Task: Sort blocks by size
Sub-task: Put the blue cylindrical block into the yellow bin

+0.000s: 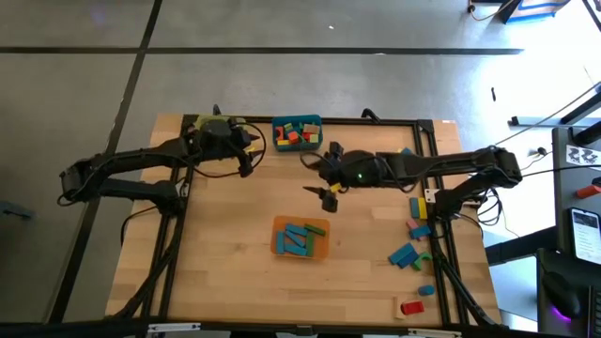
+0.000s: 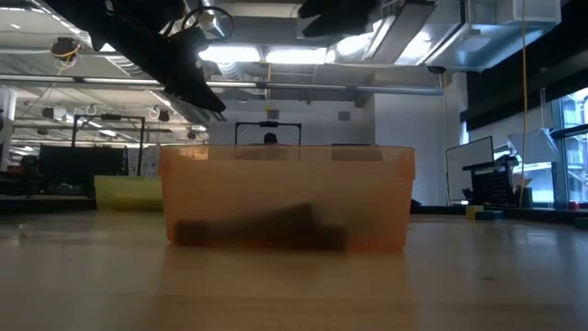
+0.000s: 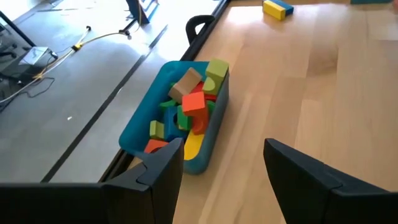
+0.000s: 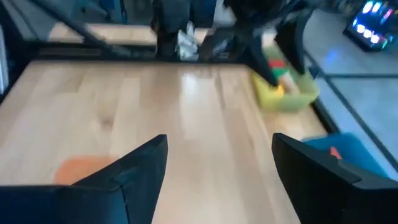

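Several loose blocks on the table's right side, well apart from the wide-open, empty right gripper.

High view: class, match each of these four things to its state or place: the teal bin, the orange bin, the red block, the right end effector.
Column one:
1. teal bin
2. orange bin
3. red block
4. right end effector

Column two:
A. holds only blue and green blocks
B. holds mixed-colour blocks
C. open and empty, between the two bins
D. loose on the table, near its lower right corner in the picture

Pairs: 1-B, 2-A, 3-D, 4-C.
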Action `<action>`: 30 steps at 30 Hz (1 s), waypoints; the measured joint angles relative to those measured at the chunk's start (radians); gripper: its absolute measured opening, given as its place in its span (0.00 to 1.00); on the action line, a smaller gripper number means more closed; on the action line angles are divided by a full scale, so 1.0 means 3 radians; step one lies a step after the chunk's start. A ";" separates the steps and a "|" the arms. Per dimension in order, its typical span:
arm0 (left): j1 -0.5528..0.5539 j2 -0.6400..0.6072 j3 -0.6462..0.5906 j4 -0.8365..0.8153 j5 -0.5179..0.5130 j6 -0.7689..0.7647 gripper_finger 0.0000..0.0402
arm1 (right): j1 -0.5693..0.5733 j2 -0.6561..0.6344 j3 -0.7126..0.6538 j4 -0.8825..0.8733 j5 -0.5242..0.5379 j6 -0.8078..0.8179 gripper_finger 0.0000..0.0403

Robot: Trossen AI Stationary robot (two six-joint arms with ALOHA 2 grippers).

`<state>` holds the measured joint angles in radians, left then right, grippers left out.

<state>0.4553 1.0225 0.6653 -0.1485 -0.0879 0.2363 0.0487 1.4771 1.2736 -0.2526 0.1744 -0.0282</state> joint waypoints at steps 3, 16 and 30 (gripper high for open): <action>0.0000 0.0000 -0.0001 0.0000 0.0000 -0.0005 0.51 | 0.0156 -0.0079 0.0011 -0.0248 0.0134 0.0154 0.71; 0.0001 0.0000 -0.0001 0.0003 -0.0001 -0.0123 0.51 | 0.0705 -0.0223 0.0018 -0.1385 0.0254 0.1424 0.71; 0.0001 0.0000 -0.0001 -0.0013 -0.0001 -0.0131 0.51 | 0.0806 -0.0222 0.0018 -0.2402 -0.0361 0.2872 0.71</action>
<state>0.4557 1.0225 0.6650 -0.1525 -0.0883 0.1970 0.2905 1.4105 1.2789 -0.9733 0.0661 0.8334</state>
